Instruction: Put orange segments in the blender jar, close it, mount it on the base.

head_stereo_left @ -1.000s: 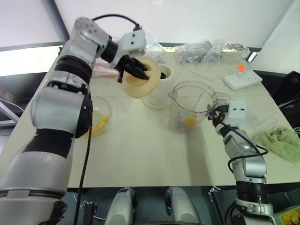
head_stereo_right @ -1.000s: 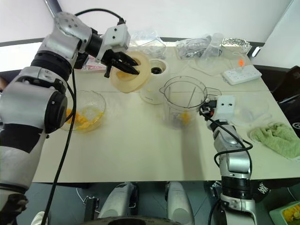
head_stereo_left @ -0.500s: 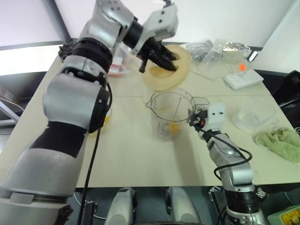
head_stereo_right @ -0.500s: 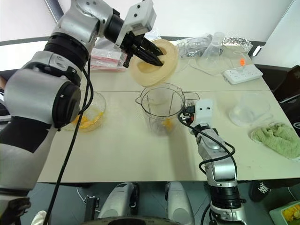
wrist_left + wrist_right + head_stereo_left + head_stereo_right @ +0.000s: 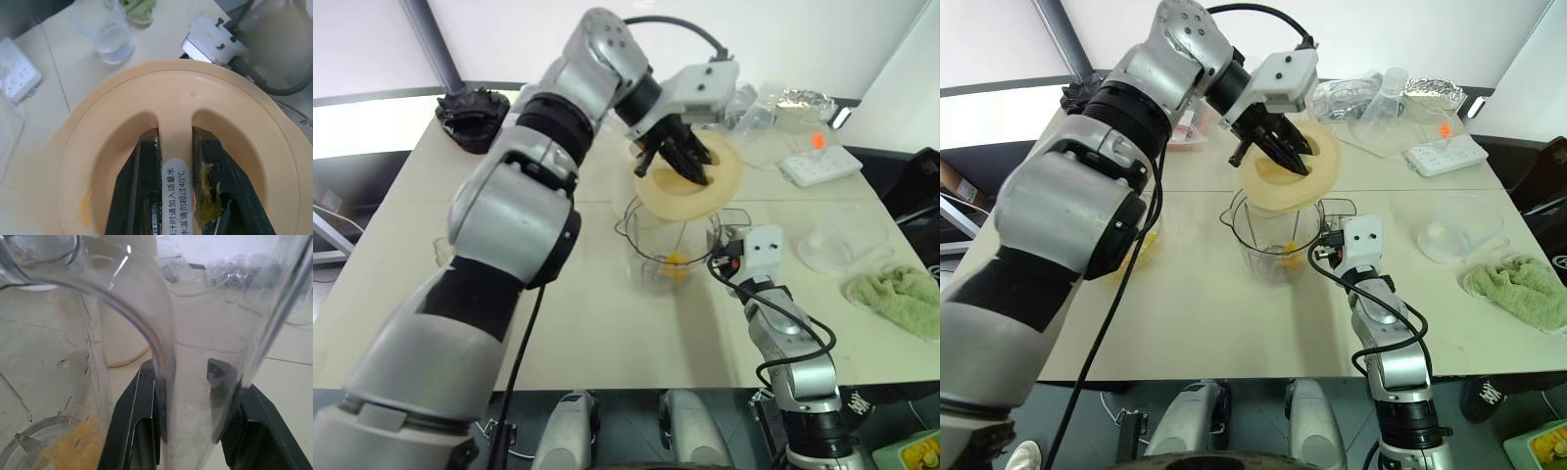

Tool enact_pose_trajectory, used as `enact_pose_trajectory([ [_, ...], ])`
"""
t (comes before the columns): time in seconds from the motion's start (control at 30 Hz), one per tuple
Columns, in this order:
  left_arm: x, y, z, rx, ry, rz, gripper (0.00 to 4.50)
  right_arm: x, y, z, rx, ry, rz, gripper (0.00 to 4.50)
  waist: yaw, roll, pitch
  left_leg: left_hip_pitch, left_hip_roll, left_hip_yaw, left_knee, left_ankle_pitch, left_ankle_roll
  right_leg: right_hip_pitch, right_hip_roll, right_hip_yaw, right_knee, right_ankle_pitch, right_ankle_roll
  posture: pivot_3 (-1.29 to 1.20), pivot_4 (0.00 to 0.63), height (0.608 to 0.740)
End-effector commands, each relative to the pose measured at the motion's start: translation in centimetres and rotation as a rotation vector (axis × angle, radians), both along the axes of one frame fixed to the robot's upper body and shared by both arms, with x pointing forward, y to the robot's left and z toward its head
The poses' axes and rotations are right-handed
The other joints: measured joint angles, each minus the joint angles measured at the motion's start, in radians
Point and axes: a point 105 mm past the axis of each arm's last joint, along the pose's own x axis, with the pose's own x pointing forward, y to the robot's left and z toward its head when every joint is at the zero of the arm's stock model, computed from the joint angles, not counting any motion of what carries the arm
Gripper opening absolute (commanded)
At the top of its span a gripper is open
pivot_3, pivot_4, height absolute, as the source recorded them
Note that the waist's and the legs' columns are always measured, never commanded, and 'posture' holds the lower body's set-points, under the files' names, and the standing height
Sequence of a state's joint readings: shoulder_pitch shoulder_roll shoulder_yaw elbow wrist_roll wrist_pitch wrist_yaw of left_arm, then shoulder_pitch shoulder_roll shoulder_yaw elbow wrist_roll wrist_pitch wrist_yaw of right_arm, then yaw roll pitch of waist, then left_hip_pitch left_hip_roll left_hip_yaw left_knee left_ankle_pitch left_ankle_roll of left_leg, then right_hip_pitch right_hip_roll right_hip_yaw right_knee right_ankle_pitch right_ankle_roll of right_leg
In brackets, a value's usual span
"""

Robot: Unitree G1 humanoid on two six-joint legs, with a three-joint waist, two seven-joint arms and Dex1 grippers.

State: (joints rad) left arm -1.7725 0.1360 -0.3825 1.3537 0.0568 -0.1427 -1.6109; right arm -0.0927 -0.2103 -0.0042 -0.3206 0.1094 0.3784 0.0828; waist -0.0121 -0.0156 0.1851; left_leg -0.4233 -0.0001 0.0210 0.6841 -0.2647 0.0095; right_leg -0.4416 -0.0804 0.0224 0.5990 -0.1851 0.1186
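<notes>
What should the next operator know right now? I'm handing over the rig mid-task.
Left gripper: shut on the lid by its centre bar, held tilted just above the jar.
Right gripper: shut on the jar's handle, steadying it on the table.
Orange segments: some in the jar's bottom.
Base: hidden behind the lid and jar.
Done: segments loaded, lid picked up.
Left: seat the lid, then mount the jar on the base.
</notes>
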Motion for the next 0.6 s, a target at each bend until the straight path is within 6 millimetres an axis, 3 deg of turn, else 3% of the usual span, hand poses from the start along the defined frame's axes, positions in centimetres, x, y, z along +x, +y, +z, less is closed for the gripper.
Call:
enact_pose_trajectory([
  [0.03, -0.6, -0.6, 0.6, 0.007, -0.025, -0.041, 0.27, -0.4, -1.3, -0.6, -0.044, 0.015, -0.062, 0.91, 0.001, 0.0, 0.0, 0.0, 0.0, 0.0, 0.0, 0.0, 0.0, 0.0, 0.0, 0.0, 0.0, 0.0, 0.0, 0.0, 0.15, 0.74],
  [0.6, -4.5, 0.8, -2.0, 0.132, 0.152, -0.236, 0.27, -0.8, -2.0, -1.4, -0.04, 0.023, -0.113, 0.91, 0.002, 0.0, 0.0, 0.0, -0.001, 0.0, 0.001, 0.0, 0.0, 0.001, -0.001, 0.003, -0.001, -0.001, -0.002, 0.0, 0.15, 0.74],
])
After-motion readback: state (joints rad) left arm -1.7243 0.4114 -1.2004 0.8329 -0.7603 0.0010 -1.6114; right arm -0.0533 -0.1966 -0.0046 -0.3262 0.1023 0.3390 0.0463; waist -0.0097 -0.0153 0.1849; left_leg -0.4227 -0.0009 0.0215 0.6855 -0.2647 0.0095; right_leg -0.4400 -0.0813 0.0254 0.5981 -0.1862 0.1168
